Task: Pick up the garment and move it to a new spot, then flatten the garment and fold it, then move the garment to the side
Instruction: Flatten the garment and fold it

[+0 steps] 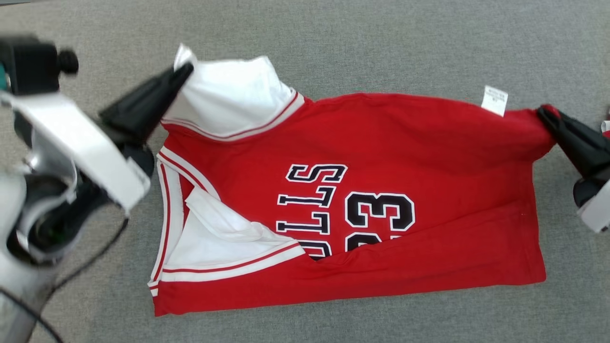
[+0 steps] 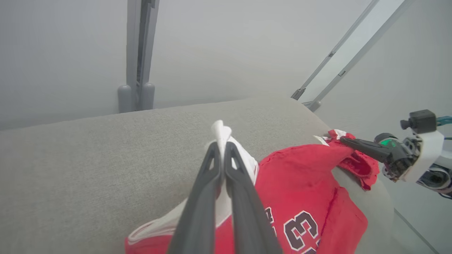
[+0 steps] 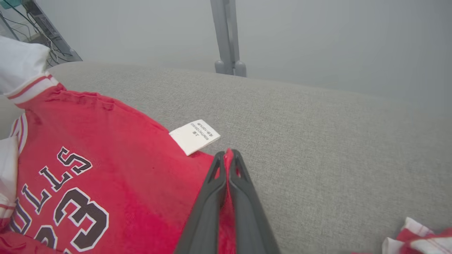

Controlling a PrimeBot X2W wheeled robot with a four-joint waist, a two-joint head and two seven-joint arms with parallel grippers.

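The garment (image 1: 381, 152) is a red basketball jersey with white trim and black lettering, spread sideways on the grey fabric surface. My left gripper (image 1: 183, 71) is shut on the white shoulder strap at the jersey's upper left, and the left wrist view shows white cloth pinched in this gripper (image 2: 221, 144). My right gripper (image 1: 543, 113) is shut on the red hem corner at the far right. In the right wrist view red cloth sits between its fingertips (image 3: 228, 154), beside the white care label (image 3: 195, 135). The lower armhole is folded open, showing white lining (image 1: 224, 243).
The grey fabric surface (image 1: 333, 43) extends all around the jersey. A grey post (image 3: 227, 38) stands behind its far edge. Another bit of red and white cloth (image 3: 420, 240) lies at the lower right of the right wrist view. A black cable (image 1: 90, 262) hangs by my left arm.
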